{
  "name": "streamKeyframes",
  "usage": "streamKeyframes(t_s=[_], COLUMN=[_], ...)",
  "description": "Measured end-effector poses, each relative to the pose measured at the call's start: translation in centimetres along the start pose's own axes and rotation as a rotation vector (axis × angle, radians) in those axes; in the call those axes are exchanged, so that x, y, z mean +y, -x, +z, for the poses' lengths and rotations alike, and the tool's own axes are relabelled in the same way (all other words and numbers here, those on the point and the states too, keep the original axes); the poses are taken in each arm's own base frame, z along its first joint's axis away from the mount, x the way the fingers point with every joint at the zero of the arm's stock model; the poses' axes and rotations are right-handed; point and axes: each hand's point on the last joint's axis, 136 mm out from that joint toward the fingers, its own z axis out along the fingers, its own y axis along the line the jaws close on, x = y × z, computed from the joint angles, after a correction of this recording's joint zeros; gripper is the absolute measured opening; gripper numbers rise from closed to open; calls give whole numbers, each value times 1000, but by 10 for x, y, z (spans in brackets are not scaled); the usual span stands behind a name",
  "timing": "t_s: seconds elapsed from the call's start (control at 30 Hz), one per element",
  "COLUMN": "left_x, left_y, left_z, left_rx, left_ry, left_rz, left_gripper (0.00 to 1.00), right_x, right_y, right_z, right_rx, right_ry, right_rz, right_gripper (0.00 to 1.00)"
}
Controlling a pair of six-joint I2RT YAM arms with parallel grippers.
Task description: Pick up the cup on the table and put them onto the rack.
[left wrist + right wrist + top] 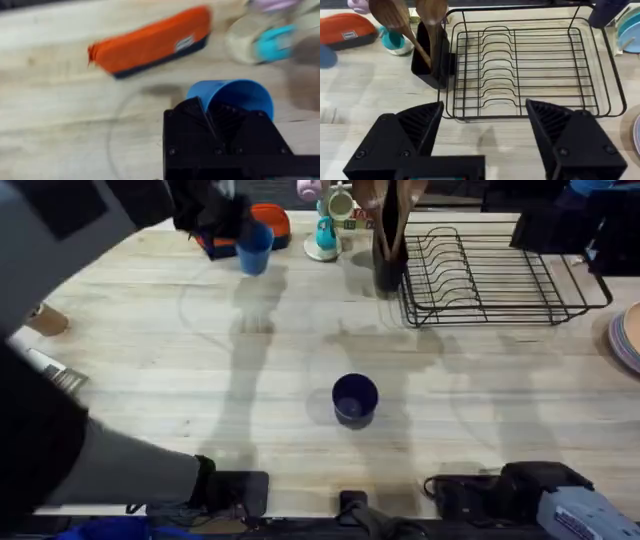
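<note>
Two cups to move: we see the left gripper (pixel 227 117) clenched on the rim of the light blue plastic tumbler (pixel 254 250) at the table's far left by the orange zip pouch (pixel 150 40), while the dark navy tumbler (pixel 354 399) stands mid-table, untouched. We'd carry the blue one level and high across to the empty black wire dish rack (pixel 530 70), clearing the black holder of wooden utensils (pixel 430 55); the right gripper (pixel 485 125) hangs spread open facing the rack. The pouch has a small white label, unreadable.
</note>
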Motion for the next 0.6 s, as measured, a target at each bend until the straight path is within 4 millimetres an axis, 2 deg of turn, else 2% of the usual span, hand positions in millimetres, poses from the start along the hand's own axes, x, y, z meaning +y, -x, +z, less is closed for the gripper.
streamKeyframes(t_s=[0.13,0.23,0.4,0.6], left_x=[-27,-44,-77,-137], left_y=[32,48,56,49], left_z=[-44,-75,-113,-141], left_rx=[-125,-204,-283,-316], left_ry=[-46,-81,-149,-314], left_rz=[39,63,112,199], left_gripper=[42,42,42,41], right_x=[0,0,0,0], right_y=[0,0,0,0], right_z=[0,0,0,0], right_rx=[0,0,-1,-1], right_ry=[0,0,0,0], right_rz=[0,0,-2,-5], right_gripper=[996,996,997,996])
